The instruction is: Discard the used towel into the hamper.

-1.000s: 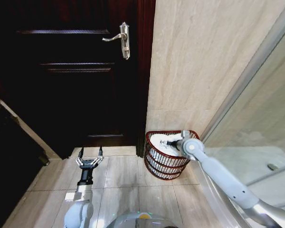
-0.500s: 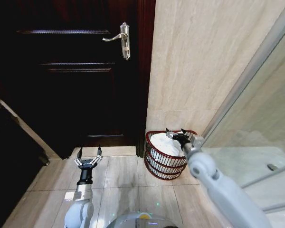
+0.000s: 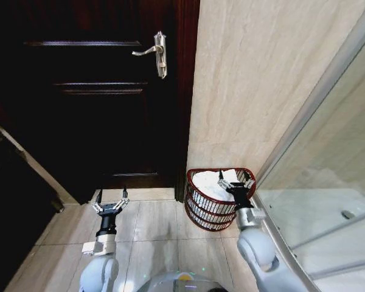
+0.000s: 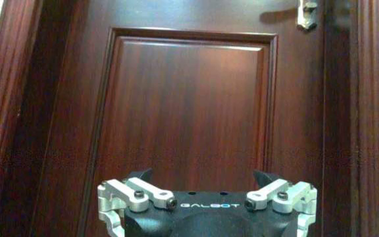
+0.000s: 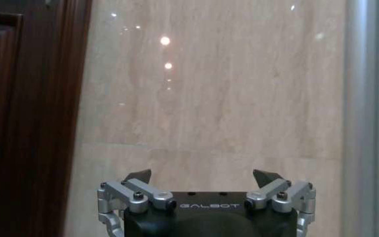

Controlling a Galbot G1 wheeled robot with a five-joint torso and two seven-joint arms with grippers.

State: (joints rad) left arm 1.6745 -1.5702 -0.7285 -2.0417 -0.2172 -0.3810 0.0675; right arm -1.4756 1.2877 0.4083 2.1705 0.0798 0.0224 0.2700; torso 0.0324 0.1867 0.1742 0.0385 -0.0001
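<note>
The small round dark reddish-brown wire hamper (image 3: 218,198) stands on the pale tiled floor (image 3: 152,237) at about four o'clock in the head view, tucked into the corner where the beige marble-look wall (image 3: 255,85) meets the glass shower screen (image 3: 340,182). A white towel (image 3: 210,184) lies crumpled inside it, filling the bowl almost to the rim, so the discarding looks done.

The right hand (image 3: 236,181) hangs at the hamper's rim on its three o'clock side, fingers spread and holding nothing. In its own wrist view the right hand's two dark fingertips (image 5: 138,176) stand wide apart against the bare wall, with no cloth between them.

The left hand (image 3: 109,204) is parked low at about seven o'clock, in front of the dark wooden door (image 3: 91,91), also spread and empty; its wrist view looks straight at the door panel, with the silver lever handle (image 3: 156,51) high up.

As a judgement, the towel is soft, light and limp: it would drape and sag rather than hold shape, and it is neither slippery nor fragile. The best place to take hold would be a raised fold near the top of the heap, pinched firmly so the cloth bunches between the fingers. The hamper itself looks light and could tip if snagged.
</note>
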